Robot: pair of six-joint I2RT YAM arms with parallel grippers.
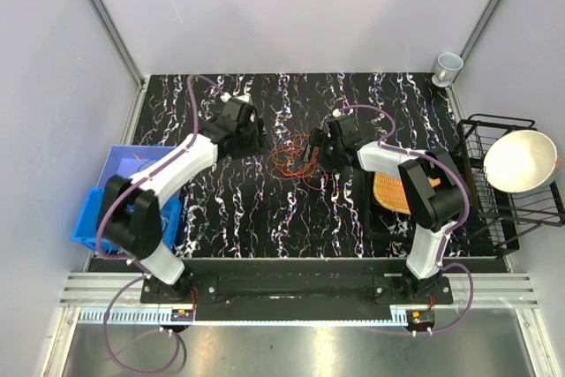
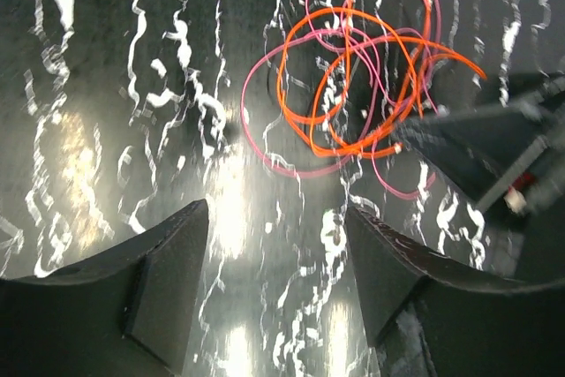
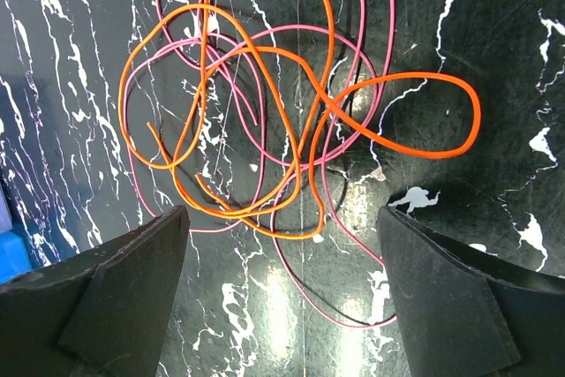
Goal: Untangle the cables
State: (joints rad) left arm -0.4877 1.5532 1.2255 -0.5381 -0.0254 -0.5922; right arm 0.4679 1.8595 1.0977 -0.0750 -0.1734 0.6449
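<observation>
The cables [image 1: 296, 159] lie as a loose tangle of thin orange and pink loops on the black marbled table [image 1: 265, 218], between my two grippers. My left gripper [image 1: 261, 139] is open and empty just left of the tangle; in its wrist view its jaws [image 2: 278, 214] stand wide apart over bare table, with the cables [image 2: 281, 86] ahead of them. My right gripper [image 1: 316, 151] is open and empty at the tangle's right edge. In its wrist view the jaws [image 3: 282, 218] straddle the near loops of the cables [image 3: 478, 116], touching none.
A blue bin [image 1: 132, 192] sits at the table's left edge. A black wire rack [image 1: 481, 183] holding a white bowl [image 1: 521, 161] stands at the right. An orange woven mat [image 1: 388, 190] lies under the right arm. A cup [image 1: 448, 66] stands at the back right.
</observation>
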